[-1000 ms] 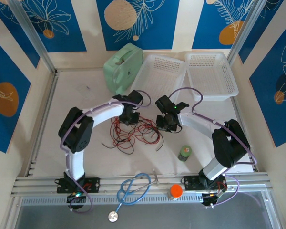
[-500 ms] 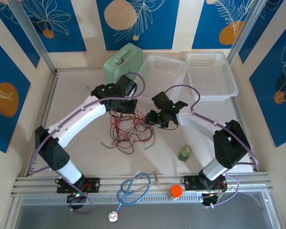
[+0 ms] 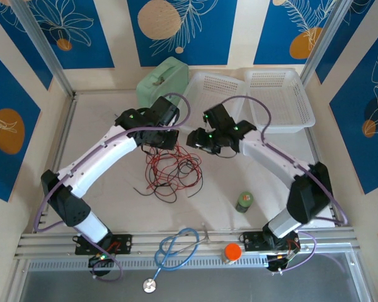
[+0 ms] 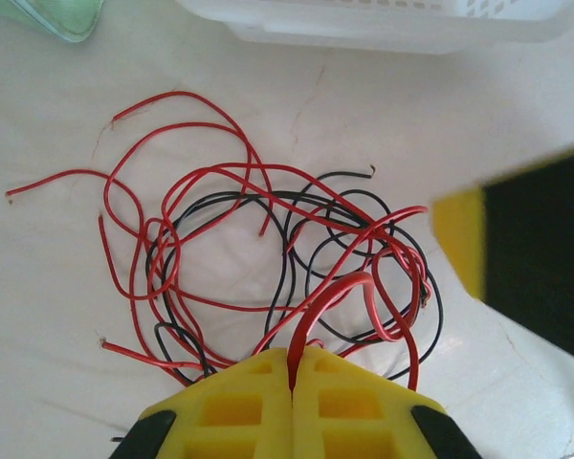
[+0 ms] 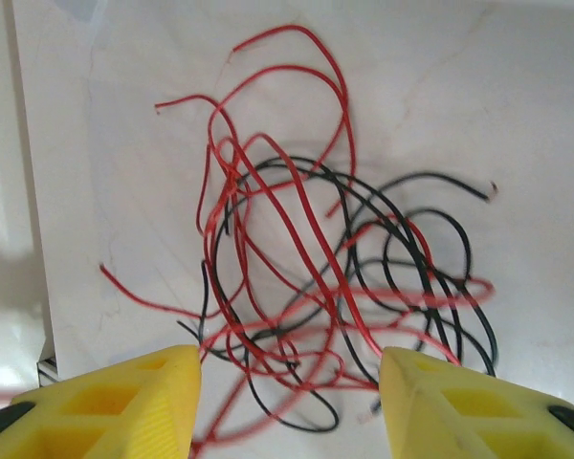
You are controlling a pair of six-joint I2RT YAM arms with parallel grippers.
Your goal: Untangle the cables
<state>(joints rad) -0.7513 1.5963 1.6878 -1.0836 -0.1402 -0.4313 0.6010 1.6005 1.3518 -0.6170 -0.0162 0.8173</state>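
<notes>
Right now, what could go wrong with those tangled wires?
1. The left gripper is shut on a loop of the red cable, which weaves through the black cable. Pulling might tighten the tangle instead of loosening it.
2. The right gripper is open and holds nothing, so the whole bundle could drag along.
3. In the top view the two grippers sit close together and might bump.
</notes>
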